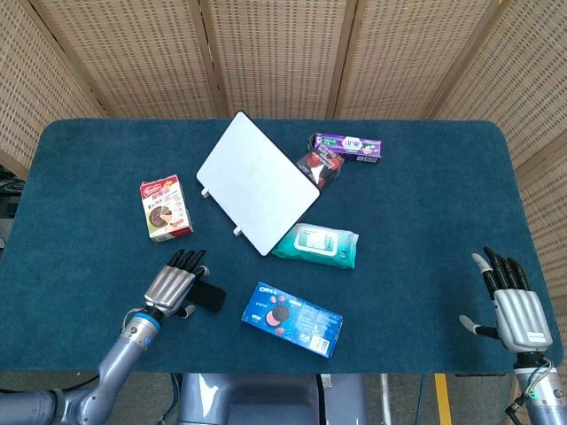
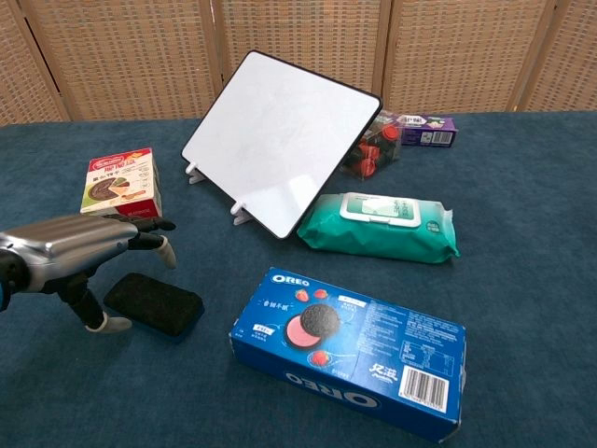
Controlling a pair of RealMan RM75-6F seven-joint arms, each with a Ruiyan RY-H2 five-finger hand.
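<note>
My left hand [image 1: 174,283] [image 2: 79,247] hovers flat over the near left of the table, fingers stretched forward and apart, holding nothing. Right beside and partly under it lies a black eraser block [image 1: 208,297] [image 2: 154,302], with the thumb down at its left end; contact is unclear. My right hand [image 1: 512,301] hangs open at the near right edge, fingers spread, far from any object; the chest view does not show it. A white board [image 1: 257,181] [image 2: 280,140] stands tilted on small feet mid-table.
A blue Oreo box [image 1: 292,319] [image 2: 350,350] lies right of the eraser. A green wipes pack [image 1: 316,245] [image 2: 382,226] sits by the board, a red-and-white biscuit box [image 1: 165,209] [image 2: 121,179] at left, a purple box [image 1: 348,145] and a dark snack packet [image 1: 320,165] behind.
</note>
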